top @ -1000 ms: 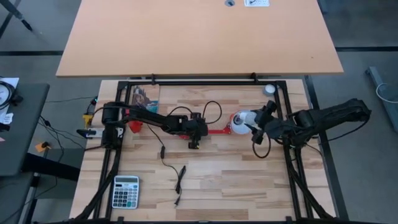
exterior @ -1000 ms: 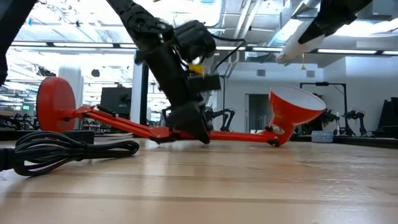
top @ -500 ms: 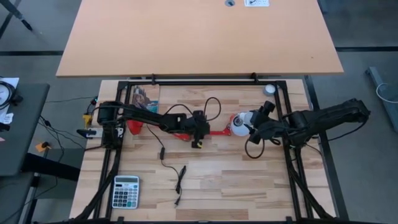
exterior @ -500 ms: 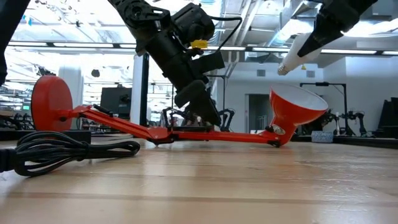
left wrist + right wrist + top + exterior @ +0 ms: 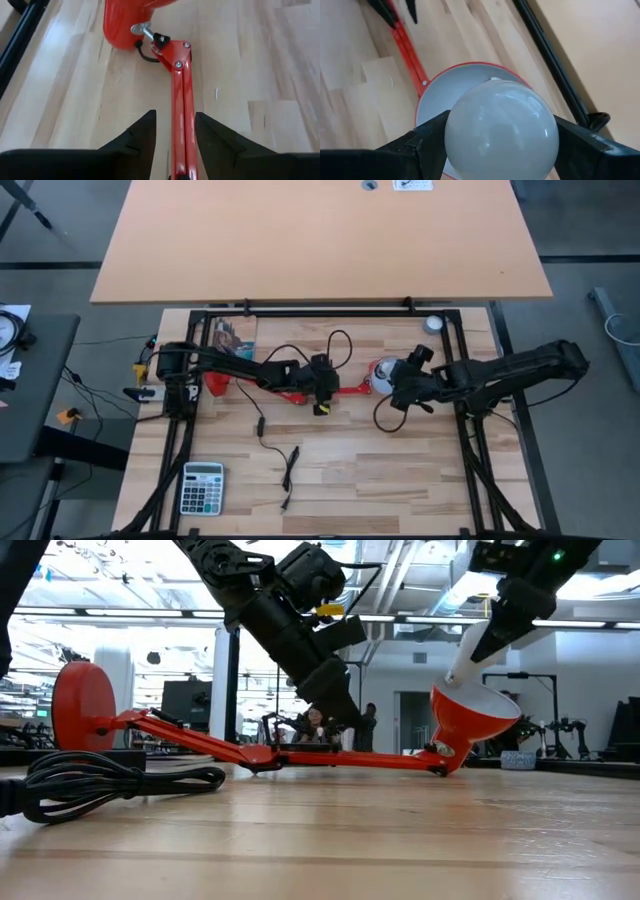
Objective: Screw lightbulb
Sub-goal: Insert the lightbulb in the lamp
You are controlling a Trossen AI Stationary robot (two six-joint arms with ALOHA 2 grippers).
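On the table's left edge in the high view, a calculator (image 5: 203, 486) near the front corner and a black cord (image 5: 275, 450) trailing across the wooden table (image 5: 360, 480). Further along, the round red lamp base (image 5: 84, 705) standing on edge, with the red lamp arm (image 5: 340, 757) running flat along the boards toward the right. Midway, the left gripper (image 5: 174, 142) lowered over that arm, fingers (image 5: 137, 137) straddling the red bar on either side; whether they press it or merely flank it cannot be told. To the right, the red lamp shade (image 5: 472, 725) lying tilted, white inside facing up and outward. Just above its rim, the lightbulb (image 5: 501, 130) clasped between the fingers of the right gripper (image 5: 403, 380), metal base pointing down into the shade's opening, as seen in the low view (image 5: 467, 662). From the right wrist view, white globe filling the space between both dark fingers (image 5: 427, 140), shade directly beyond it
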